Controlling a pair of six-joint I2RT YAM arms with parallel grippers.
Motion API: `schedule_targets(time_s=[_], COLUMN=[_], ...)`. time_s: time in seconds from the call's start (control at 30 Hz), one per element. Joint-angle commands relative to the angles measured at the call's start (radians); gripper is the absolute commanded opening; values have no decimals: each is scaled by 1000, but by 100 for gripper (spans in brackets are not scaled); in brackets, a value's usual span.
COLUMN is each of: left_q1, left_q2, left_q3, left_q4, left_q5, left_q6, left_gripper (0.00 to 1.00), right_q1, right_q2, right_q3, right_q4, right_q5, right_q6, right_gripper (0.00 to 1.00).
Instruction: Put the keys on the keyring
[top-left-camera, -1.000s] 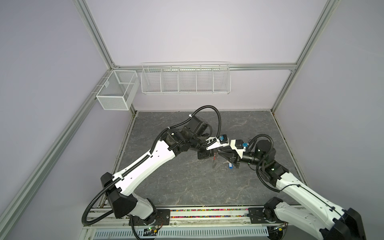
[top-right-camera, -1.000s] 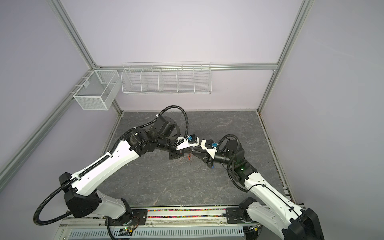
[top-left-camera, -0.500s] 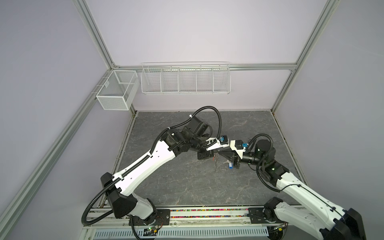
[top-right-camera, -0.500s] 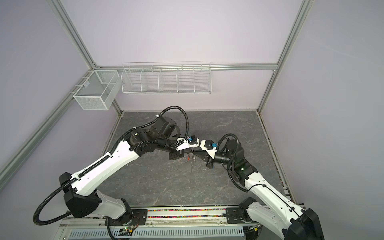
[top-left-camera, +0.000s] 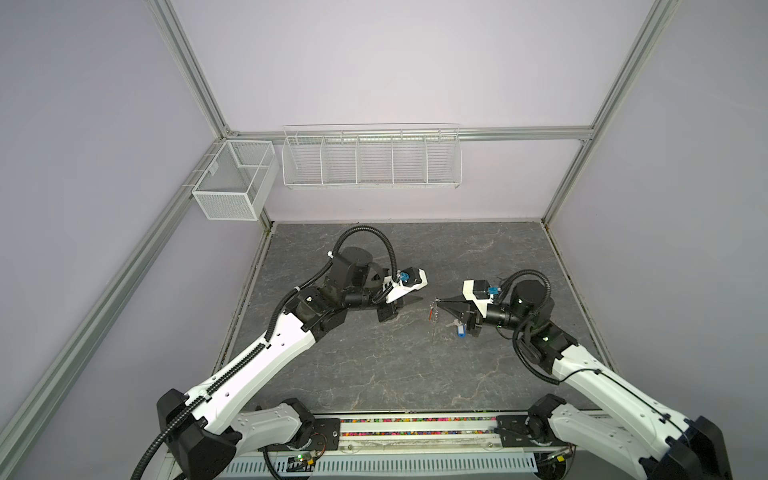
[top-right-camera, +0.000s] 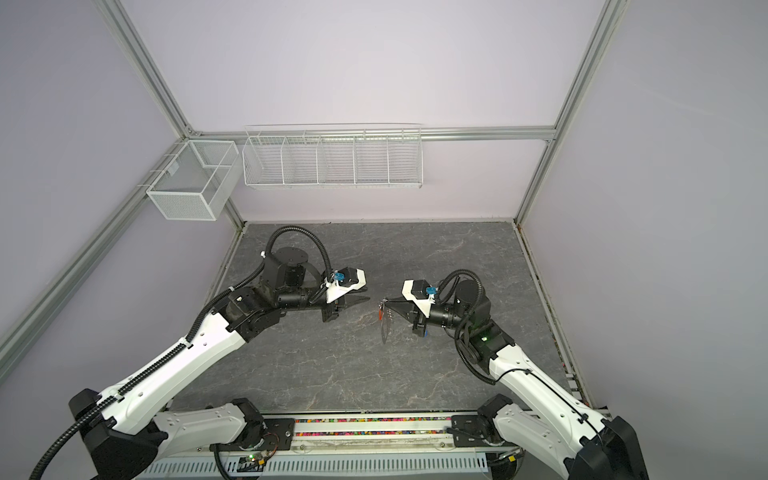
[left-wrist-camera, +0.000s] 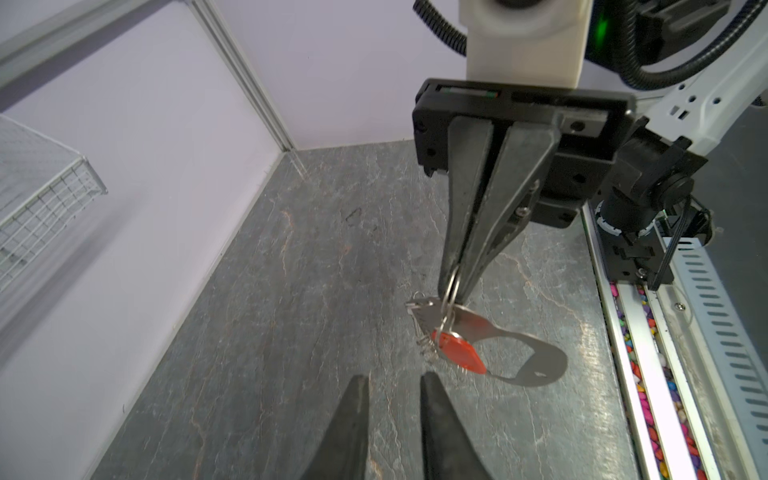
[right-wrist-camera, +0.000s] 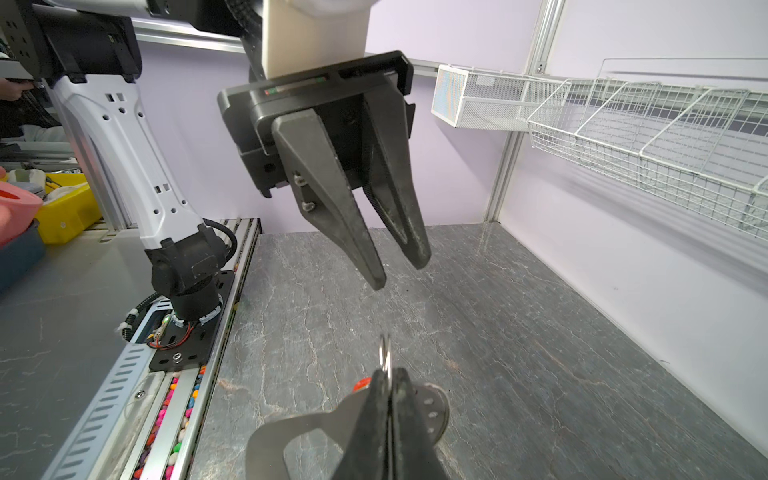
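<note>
The right claw is clamped on a wire ring. The flat keyring and red-tagged key dangle from the ring above mid-table. The left claw, narrowly parted and empty, is just left of them. The blue-tagged key lies on the table beneath the right claw.

I am looking into a booth where pale lilac walls are standing inside an aluminium frame. A white divided wire basket and a small mesh bin are hanging on its rails, and even light is falling on the dark grey marbled surface.
</note>
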Motion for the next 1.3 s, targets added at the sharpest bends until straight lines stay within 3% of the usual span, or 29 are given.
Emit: schedule_targets(time_s=[0.0, 0.7, 0.77, 0.83, 0.93, 1.03, 1.27], left_q1=[5, 5, 6, 5, 5, 3, -57], left_q2=[6, 64, 68, 67, 66, 79, 169], left_q3=[-26, -78, -77, -75, -61, 19, 283], left_q4=[134, 231, 230, 233, 221, 72, -385], left_q5=[132, 257, 262, 263, 252, 189, -30], left_q6=[-38, -86, -85, -86, -79, -29, 116], left_gripper=[22, 16, 13, 2, 0, 0, 0], right_q1=[-5, -6, -6, -6, -6, -5, -6], right_q2=[-16, -22, -22, -17, -7, -21, -76], right_q3=[-11, -3, 0, 3, 12, 24, 18], right_q4=[60, 82, 82, 78, 42, -53, -138], right_q5=[-34, -58, -58, -59, -51, 19, 140], right_q6=[18, 28, 29, 28, 16, -37, -105], right_gripper=[7, 7, 7, 7, 9, 25, 32])
